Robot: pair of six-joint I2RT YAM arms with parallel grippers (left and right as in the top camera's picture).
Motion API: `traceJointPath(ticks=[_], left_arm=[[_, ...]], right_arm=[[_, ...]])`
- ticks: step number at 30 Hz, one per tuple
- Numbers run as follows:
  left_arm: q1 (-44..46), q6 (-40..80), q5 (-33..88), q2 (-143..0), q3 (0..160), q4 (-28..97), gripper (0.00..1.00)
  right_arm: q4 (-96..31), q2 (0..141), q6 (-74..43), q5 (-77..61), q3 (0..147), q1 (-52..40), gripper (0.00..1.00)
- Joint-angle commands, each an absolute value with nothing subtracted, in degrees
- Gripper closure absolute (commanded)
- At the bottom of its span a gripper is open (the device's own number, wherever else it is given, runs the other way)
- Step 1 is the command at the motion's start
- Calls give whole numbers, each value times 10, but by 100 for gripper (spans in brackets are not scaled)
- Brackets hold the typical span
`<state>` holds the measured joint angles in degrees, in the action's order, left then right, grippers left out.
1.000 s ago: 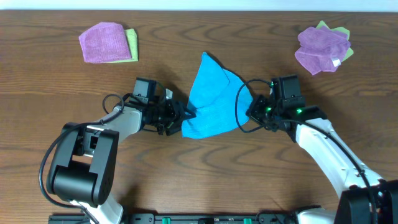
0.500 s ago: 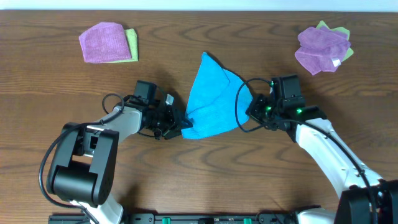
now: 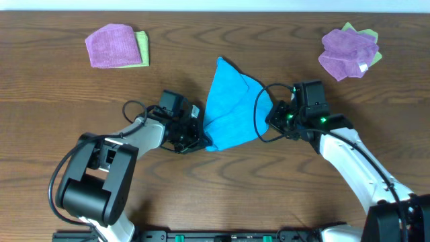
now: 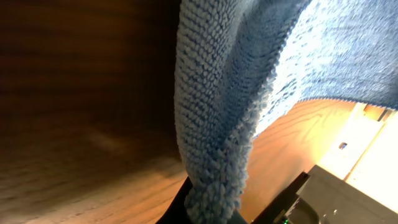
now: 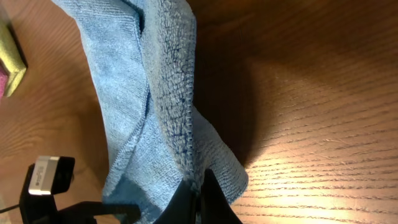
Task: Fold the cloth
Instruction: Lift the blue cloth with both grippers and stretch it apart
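The sky-blue cloth [image 3: 232, 107] lies bunched in a rough triangle at the middle of the table, pointed end toward the back. My left gripper [image 3: 200, 138] is shut on its lower left corner. From the left wrist view a thick fold of cloth [image 4: 217, 124] runs out of my left gripper [image 4: 214, 211]. My right gripper [image 3: 271, 119] is shut on the cloth's right edge. The right wrist view shows the seamed cloth [image 5: 137, 93] pinched in my right gripper [image 5: 198, 193]. A white tag shows on the purple cloth at the back right.
A purple cloth [image 3: 111, 46] lies on a light green one [image 3: 142, 48] at the back left. A crumpled purple and green pile [image 3: 346, 52] sits at the back right. Both arms reach in from the front edge, close together around the cloth.
My left gripper has shut on the cloth's lower left corner after moving toward the front. The right gripper has stayed shut and still.
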<state>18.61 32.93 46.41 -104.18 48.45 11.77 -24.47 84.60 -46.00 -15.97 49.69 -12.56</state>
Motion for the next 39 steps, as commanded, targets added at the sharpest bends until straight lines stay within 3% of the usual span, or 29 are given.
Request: traceJointPath(ticks=[1,8,17,25,39], left_arm=[[159,324,497,-1043,491,116,94],[101,354,571,-1019,573,118,94],[89,414,509,-996,742,117,94],[89,416,404,-996,795,54,94],[89,450,338,-997,798,-35,94]], right_arm=[[-239,842,-445,-170,496,-122,99],[-162,802,-436,-187,498,-122,99],[-27,786,-436,-179,515,-118,99],[-19,848,-389,-169,596,-82,99],[-23,957,-359,-173,762,-77,99]])
